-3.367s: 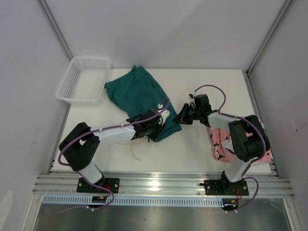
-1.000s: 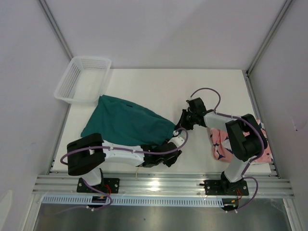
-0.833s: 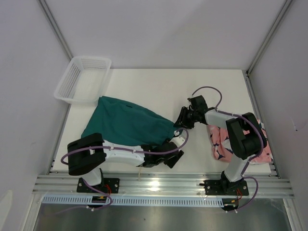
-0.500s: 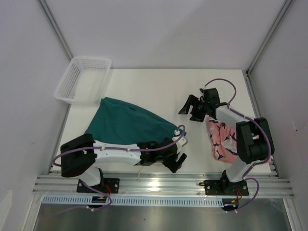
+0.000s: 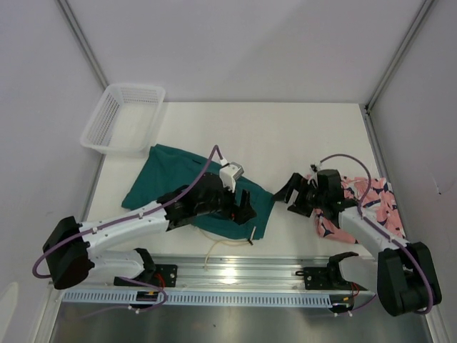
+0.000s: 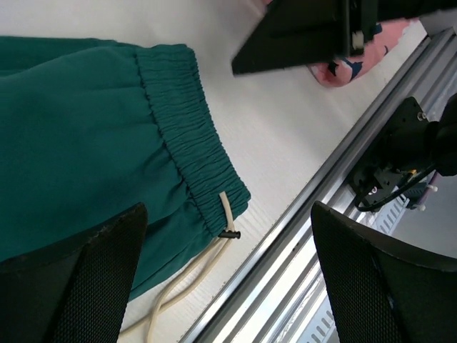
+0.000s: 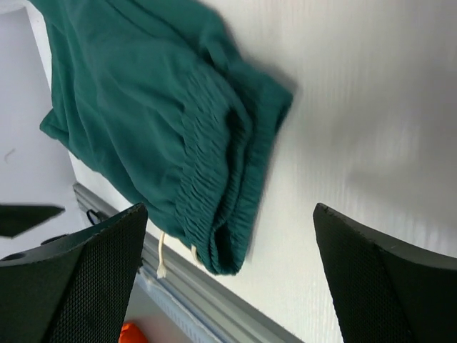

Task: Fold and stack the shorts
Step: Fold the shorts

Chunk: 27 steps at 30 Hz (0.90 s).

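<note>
Left end effector [image 5: 241, 209] is open wide with nothing between its fingers [image 6: 86, 279]. It hangs over the waistband end of the teal shorts [image 5: 178, 180]. In the left wrist view the elastic waistband runs right below the gap of the left end effector [image 6: 227, 211], and the rest of the teal shorts [image 6: 78, 121] spreads out flat to its left. The pale drawstring [image 6: 189, 286] trails off the waistband corner just under it, toward the metal rail [image 6: 335, 193] at the bench edge.

Right end effector [image 5: 291, 194] is also open wide and holds nothing. It sits low over the bench [image 5: 300, 136], just right of the waistband corner and pointing at it, not touching the cloth as far as the top view shows. In the right wrist view, the teal shorts [image 7: 136, 86] lie ahead of the right end effector [image 7: 228, 211] and to its left. The gathered waistband is doubled over there, with a drawstring end [image 7: 161, 261] at the near edge.

The waistband corner is between the two end effectors, closer to the right one.

The pink shark-print shorts [image 5: 371, 196] are bunched behind the right end effector, partly under that arm at the right side of the bench. They are well apart from the teal pair, not stacked. A bit of pink [image 6: 341, 68] shows past the right end effector in the left wrist view.

The white mesh basket [image 5: 107, 100] is far off to the back left of the left end effector, touching or just beside the far edge of the teal shorts.
</note>
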Available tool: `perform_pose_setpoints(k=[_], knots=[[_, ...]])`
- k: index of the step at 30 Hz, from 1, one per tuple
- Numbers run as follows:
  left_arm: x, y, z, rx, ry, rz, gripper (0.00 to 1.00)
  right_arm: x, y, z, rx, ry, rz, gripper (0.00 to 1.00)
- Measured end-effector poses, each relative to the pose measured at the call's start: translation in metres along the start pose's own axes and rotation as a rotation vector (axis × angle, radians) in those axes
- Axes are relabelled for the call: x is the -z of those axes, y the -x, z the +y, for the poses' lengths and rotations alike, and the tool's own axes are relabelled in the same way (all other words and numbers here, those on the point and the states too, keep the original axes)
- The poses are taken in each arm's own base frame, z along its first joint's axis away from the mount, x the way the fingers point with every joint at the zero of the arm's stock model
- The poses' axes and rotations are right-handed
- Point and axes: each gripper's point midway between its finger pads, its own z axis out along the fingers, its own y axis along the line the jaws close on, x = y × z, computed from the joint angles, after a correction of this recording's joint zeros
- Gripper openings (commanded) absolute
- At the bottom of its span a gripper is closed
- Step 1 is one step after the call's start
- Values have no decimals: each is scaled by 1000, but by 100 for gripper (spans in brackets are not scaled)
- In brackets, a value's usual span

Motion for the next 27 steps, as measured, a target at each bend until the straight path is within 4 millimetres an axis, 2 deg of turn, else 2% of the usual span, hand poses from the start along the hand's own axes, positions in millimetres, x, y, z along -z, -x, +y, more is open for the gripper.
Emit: perform_pose_setpoints(k=[3,5,9,12,14,17,22,27], knots=[[-6,-8,10,27,29,35,95,-1,-28,-8,-31,11,35,100],[-16,-21,18,44,57,83,91,-3,-38,-8,-41,26,46,99],[-35,-57,40,80,135,208,82,-10,-47,-3,-58,65,56,99],[-43,-84,58,100,206,295,69,-17,-50,1,-58,83,63,100],[-46,-94,67,107,244,325,61,-21,-50,2,-53,92,63,99],[-52,-99,74,114,274,340,54,-27,-48,3,-51,100,56,94],[-63,-93,72,120,273,323,53,-36,-46,0,-63,98,42,80],[-65,-92,71,122,270,317,55,-46,-48,1,-62,111,49,71]])
